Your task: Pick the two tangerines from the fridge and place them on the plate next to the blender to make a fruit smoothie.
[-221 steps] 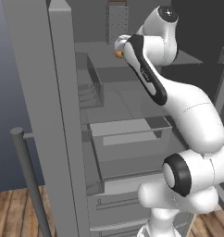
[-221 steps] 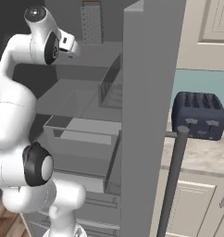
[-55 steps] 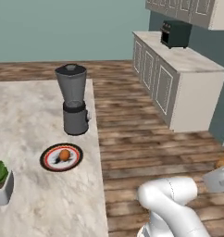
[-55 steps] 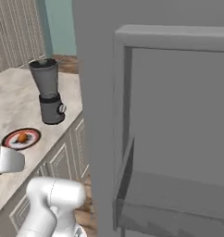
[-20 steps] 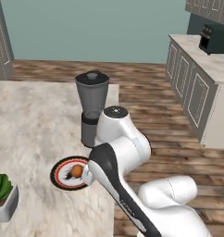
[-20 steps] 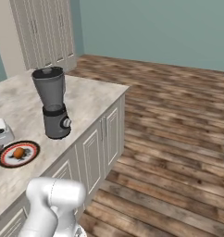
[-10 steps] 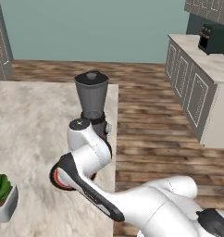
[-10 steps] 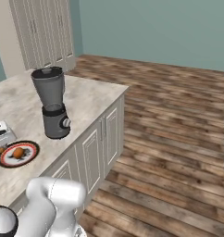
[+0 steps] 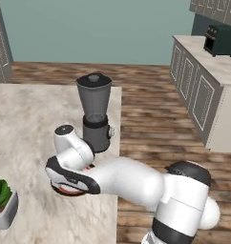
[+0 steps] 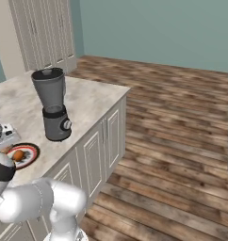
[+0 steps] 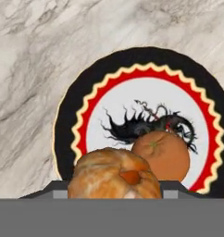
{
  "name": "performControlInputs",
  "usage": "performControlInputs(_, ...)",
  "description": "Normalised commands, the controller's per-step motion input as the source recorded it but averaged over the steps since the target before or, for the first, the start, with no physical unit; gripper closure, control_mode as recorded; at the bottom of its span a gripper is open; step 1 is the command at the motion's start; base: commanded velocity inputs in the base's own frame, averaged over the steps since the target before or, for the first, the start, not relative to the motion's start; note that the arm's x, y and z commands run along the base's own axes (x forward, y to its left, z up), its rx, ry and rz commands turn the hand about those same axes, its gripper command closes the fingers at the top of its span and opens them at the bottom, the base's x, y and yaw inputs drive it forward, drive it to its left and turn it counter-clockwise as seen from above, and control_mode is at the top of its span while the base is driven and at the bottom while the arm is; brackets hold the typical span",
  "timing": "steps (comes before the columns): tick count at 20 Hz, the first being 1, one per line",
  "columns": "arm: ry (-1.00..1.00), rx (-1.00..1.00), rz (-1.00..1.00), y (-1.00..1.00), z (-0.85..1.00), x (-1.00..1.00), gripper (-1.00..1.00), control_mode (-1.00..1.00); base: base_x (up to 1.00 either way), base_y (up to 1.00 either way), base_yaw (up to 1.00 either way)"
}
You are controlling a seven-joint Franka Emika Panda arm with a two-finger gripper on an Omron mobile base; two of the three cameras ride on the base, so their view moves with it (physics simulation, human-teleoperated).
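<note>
The second tangerine (image 11: pixel 115 173), light, firm and prone to rolling, best taken across its middle, is being held over the plate (image 11: pixel 67 125) beside the blender (image 9: pixel 94 114), just above the first tangerine (image 11: pixel 161 155), with the jaws closed on the second.

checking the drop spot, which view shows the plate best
The hand view: the plate faces the camera, one tangerine on it. The right base view shows it small at the edge; the left base view shows a sliver under the arm.
</note>
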Motion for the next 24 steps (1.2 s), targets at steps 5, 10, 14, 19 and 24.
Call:
performControlInputs(5, 0.02, 0.0, 0.06, 0.16, -0.62, 0.55, 1.0, -1.0, 0.0, 0.0, 0.0)
performControlInputs(10, 0.04, -0.02, 0.04, 0.31, -0.44, 0.38, 1.0, -1.0, 0.0, 0.0, 0.0)
performControlInputs(14, 0.0, -0.03, 0.03, 0.13, -0.41, 0.1, 1.0, -1.0, 0.0, 0.0, 0.0)
performControlInputs(19, -0.03, 0.0, 0.0, -0.19, -0.32, -0.14, 1.0, -1.0, 0.0, 0.0, 0.0)
performControlInputs(24, -0.02, 0.0, 0.0, -0.13, -0.07, -0.03, 1.0, -1.0, 0.0, 0.0, 0.0)
